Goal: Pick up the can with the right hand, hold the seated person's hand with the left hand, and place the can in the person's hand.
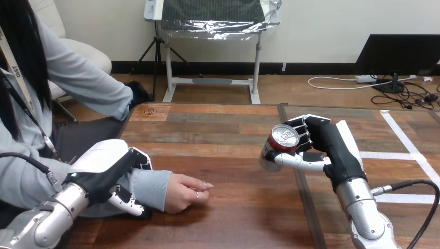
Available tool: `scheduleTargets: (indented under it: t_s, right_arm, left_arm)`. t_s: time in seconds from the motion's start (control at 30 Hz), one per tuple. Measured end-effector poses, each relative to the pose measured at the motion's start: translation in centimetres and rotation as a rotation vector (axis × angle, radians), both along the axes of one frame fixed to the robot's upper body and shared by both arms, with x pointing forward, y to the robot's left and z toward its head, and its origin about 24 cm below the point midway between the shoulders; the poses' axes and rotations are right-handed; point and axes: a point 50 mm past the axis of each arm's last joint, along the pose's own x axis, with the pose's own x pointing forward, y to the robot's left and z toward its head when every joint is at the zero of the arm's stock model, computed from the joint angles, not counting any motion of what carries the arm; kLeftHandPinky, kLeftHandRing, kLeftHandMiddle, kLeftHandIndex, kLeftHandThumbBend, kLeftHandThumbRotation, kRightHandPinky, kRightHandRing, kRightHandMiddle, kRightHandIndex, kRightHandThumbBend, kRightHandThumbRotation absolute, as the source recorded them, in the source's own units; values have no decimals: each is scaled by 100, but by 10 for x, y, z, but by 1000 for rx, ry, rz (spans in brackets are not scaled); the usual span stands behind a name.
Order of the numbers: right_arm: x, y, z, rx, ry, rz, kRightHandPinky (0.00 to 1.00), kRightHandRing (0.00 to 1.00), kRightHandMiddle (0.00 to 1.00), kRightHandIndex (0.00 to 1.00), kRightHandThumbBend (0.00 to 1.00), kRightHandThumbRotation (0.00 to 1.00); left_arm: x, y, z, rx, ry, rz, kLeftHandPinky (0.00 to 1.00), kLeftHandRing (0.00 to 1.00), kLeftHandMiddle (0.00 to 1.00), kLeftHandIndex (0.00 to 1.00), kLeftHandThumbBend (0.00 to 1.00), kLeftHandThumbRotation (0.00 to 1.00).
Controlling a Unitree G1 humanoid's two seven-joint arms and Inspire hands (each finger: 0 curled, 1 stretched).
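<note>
A red can (276, 147) with a silver top is lifted off the wooden table (228, 129), tilted slightly toward the right. My right hand (326, 142) is shut on it, fingers curled behind it and the thumb across its front. The person's hand (186, 193) rests on the table at the lower left, loosely curled, fingers pointing right. My left hand (111, 176) lies over the person's forearm just behind the wrist, its fingers and thumb curled round the grey sleeve. The can hangs well to the right of the person's hand, with bare table between them.
The person sits at the table's left side, one arm reaching across the near edge. White tape lines (410, 148) mark the table's right part. A dark seam (301, 187) runs down the tabletop below the can.
</note>
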Motion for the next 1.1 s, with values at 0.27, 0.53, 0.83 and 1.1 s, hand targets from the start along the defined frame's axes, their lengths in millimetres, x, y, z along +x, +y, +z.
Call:
scheduleTargets:
  t_s: [0.27, 0.53, 0.83, 1.1]
  right_arm:
    - [0, 0, 0, 0, 0, 0, 42, 47, 53, 53, 76, 0]
    - [0, 0, 0, 1, 0, 0, 41, 47, 53, 54, 76, 0]
    - [0, 1, 0, 4, 3, 6, 40, 46, 52, 54, 75, 0]
    - [0, 2, -1, 6, 6, 13, 40, 45, 52, 54, 75, 0]
  left_arm:
    - [0, 0, 0, -3, -1, -5, 27, 32, 38, 39, 95, 0]
    - [-1, -1, 0, -7, -2, -9, 27, 32, 38, 39, 94, 0]
    - [-1, -1, 0, -9, -3, -14, 28, 33, 39, 40, 94, 0]
    - [-1, -2, 1, -13, -4, -21, 29, 33, 39, 41, 94, 0]
